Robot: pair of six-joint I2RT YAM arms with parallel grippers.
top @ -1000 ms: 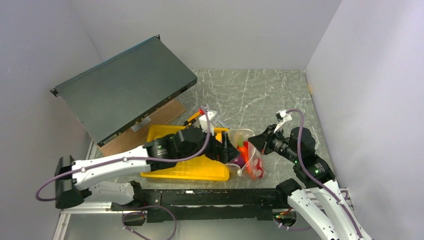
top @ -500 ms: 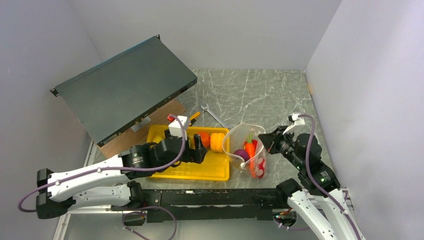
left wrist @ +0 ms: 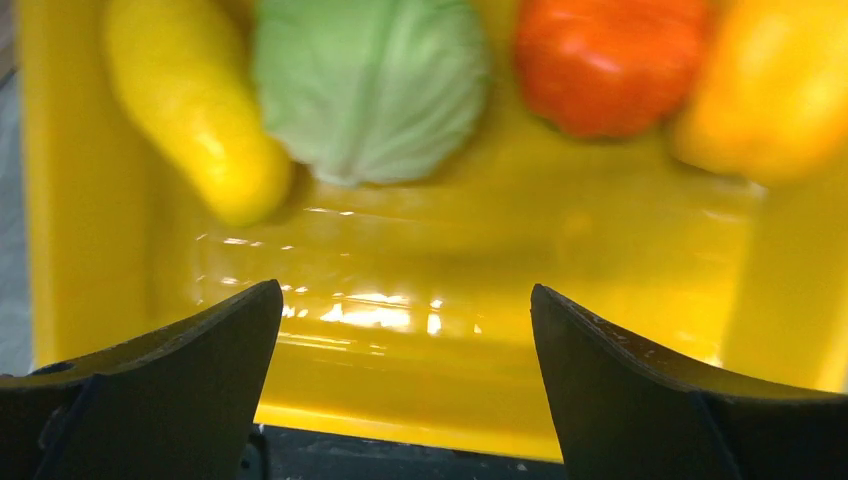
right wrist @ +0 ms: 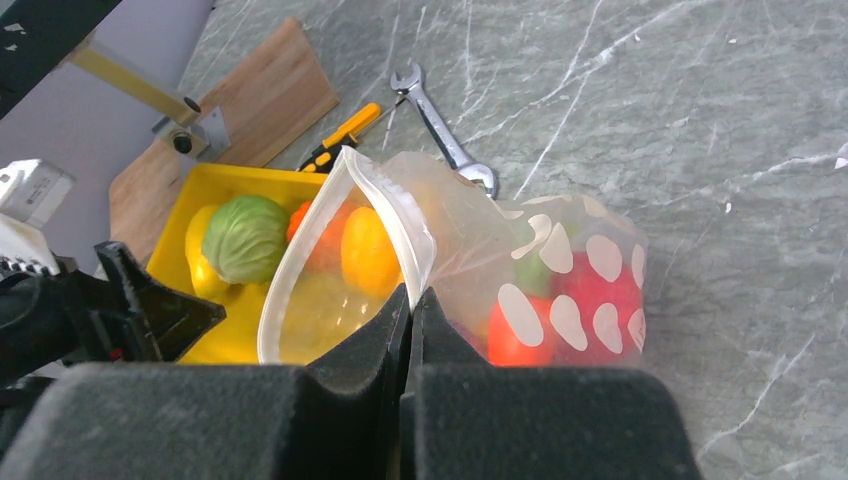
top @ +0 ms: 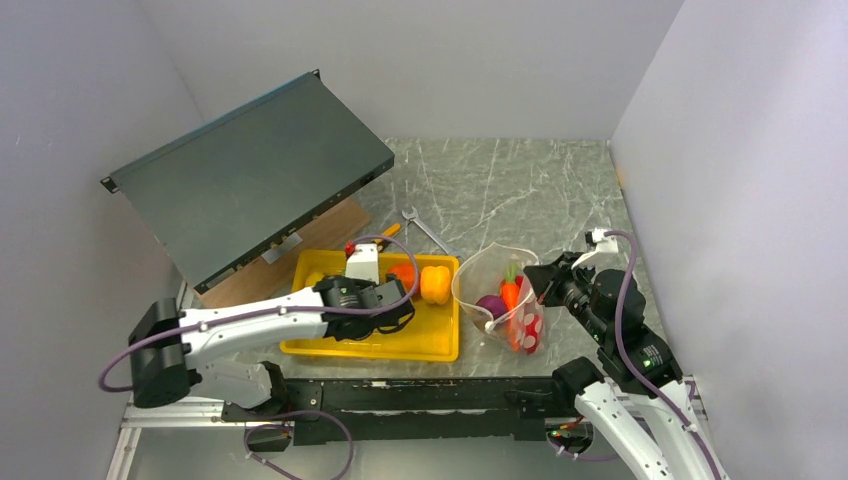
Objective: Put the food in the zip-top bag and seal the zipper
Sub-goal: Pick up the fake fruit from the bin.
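The clear dotted zip-top bag [top: 520,318] stands open right of the yellow tray [top: 440,342], holding a carrot [top: 509,293], a purple onion [top: 490,305] and red food [top: 519,337]. My right gripper [top: 541,281] is shut on the white zipper strip [right wrist: 300,255] at the bag's [right wrist: 570,265] mouth, holding the rim up. My left gripper [top: 388,312] hangs open and empty over the tray [left wrist: 450,250]. Ahead of it [left wrist: 405,310] lie a yellow mango [left wrist: 195,110], a green cabbage [left wrist: 370,85], an orange-red fruit [left wrist: 610,60] and a yellow pepper [left wrist: 770,90].
A silver wrench [top: 428,230] and a yellow-handled screwdriver [right wrist: 345,135] lie on the marble behind the tray. A dark metal chassis [top: 250,175] leans over a wooden board [top: 300,255] at the back left. Walls close in on both sides.
My left gripper pulled back from the bag mouth and now sits over the tray, leaving a carrot in the bag. My right gripper shifted slightly right with the rim.
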